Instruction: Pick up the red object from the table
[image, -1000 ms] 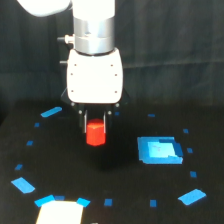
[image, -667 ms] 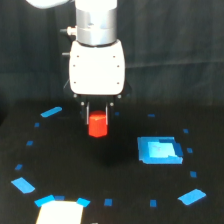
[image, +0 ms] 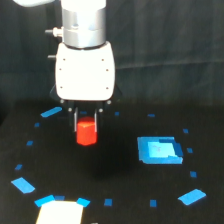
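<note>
1. Closest to the camera, right at the bottom edge, there's a pale whitish block (image: 59,212) with bits of blue tape poking out on both sides of its top. Can't really tell what it is, it's blurry.

2. Around it, the table (image: 115,175) is just flat black with little blue tape marks (image: 22,184) scattered in a loose ring. A bigger diamond-ish one (image: 192,196) sits on the exterior view's right.

3. A bit further back on that same right side is the blue square patch (image: 159,149), lying flat, well apart from me.

4. Then there's my claw (image: 86,131), hanging straight down from the white wrist housing (image: 84,70). My two dark fingers (image: 75,121) are pinched in on the red object (image: 86,132), one on each side, with its top tucked up between them.

5. The red object looks to be off the table: there's a soft dark shadow on the surface underneath it and nothing touching its bottom face. It's a stubby, faceted little chunk, upright in my grip.

6. Behind me, a long blue tape strip (image: 51,112) lies on the exterior view's left, and past that it's just a dark curtain (image: 175,45).
</note>
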{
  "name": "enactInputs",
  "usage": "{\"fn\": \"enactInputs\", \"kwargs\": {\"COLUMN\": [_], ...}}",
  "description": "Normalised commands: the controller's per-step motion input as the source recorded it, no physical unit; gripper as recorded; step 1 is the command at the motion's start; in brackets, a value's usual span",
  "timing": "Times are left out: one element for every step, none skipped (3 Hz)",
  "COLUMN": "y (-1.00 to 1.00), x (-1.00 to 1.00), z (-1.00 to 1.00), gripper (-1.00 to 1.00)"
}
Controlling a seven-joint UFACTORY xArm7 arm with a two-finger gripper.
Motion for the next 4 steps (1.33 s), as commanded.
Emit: {"fn": "enactInputs", "kwargs": {"y": [-0.65,-0.35,-0.06,0.64], "x": [-0.24,-0.30,-0.18,0.21], "z": [-0.38,0.68,0.24,-0.40], "gripper": [-0.53,-0.66,-0.59,-1.00]}}
